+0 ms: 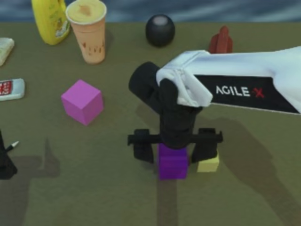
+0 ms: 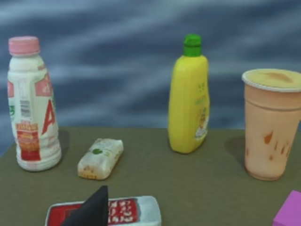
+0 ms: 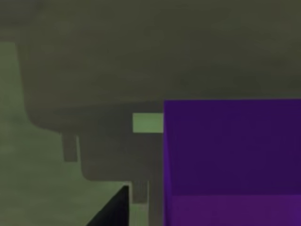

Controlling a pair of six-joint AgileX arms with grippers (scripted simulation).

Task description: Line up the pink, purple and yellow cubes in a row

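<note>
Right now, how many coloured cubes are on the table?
3. The pink cube sits alone towards the left. The purple cube is near the middle front, under the right gripper. The yellow cube is beside it on the right, partly hidden.

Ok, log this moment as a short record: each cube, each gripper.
pink cube: alone on the table's left half, untouched
purple cube: between the right gripper's fingers
yellow cube: just right of the purple cube
right gripper: over the purple cube, fingers spread wider than it
left gripper: parked at the left edge
</note>
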